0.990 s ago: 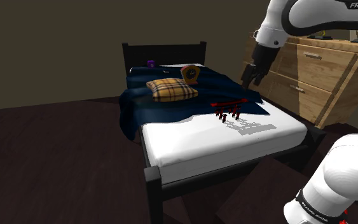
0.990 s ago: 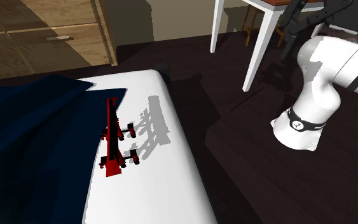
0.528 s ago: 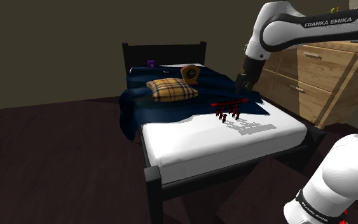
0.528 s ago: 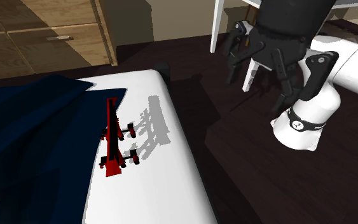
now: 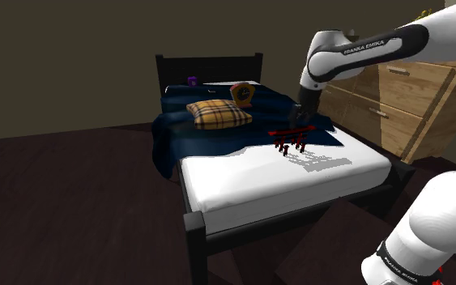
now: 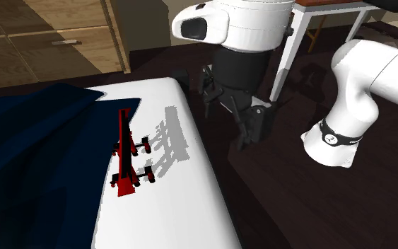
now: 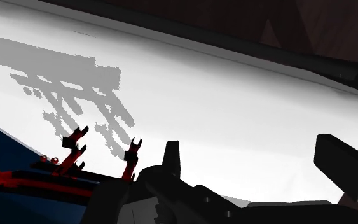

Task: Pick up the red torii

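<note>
The gripper (image 5: 298,116) has swung in lower over the bed (image 5: 258,174) and now hangs near the torii (image 5: 289,138), fingers spread and empty. The torii has not moved. It stands on the white sheet at the blanket's (image 5: 218,138) edge. Lowering and closing probably remain.

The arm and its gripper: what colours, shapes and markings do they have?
The arm has rounded white links with dark joints; a dark band on one link carries white FRANKA EMIKA lettering, and a black ring circles its base. The gripper is all black, with two blocky fingers.
</note>
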Tool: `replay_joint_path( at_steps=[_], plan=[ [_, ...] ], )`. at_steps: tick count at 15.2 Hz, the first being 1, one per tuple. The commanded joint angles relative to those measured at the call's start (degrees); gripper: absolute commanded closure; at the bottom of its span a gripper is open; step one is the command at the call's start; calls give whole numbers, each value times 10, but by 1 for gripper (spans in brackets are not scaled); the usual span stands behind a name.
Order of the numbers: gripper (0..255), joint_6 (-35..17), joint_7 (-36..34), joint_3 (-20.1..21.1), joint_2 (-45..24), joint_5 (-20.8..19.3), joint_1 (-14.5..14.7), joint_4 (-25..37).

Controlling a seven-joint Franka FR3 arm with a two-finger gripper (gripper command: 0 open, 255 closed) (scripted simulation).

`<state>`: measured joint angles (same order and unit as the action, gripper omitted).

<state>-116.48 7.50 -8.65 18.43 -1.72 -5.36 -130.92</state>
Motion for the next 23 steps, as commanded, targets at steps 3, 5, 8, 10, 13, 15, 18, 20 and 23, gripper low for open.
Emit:
replay_joint_path(
  at_steps=[3,5,8,10,13,15,18,20,23],
  plan=[
    [0,-38,32,-25,-81,11,-8,32],
    [0,-53,47,-34,-123,20,-13,52],
    [0,-72,71,-46,-187,36,-21,86],
    [0,-81,88,-52,-230,49,-28,113],
    [0,-91,111,-58,-296,70,-40,158],
    [0,-94,125,-59,-340,83,-51,191],
    [0,-94,143,-58,-407,102,-69,246],
    [0,-93,150,-57,-436,108,-77,272],
    [0,-110,153,-54,-449,113,-79,267]
  ],
)
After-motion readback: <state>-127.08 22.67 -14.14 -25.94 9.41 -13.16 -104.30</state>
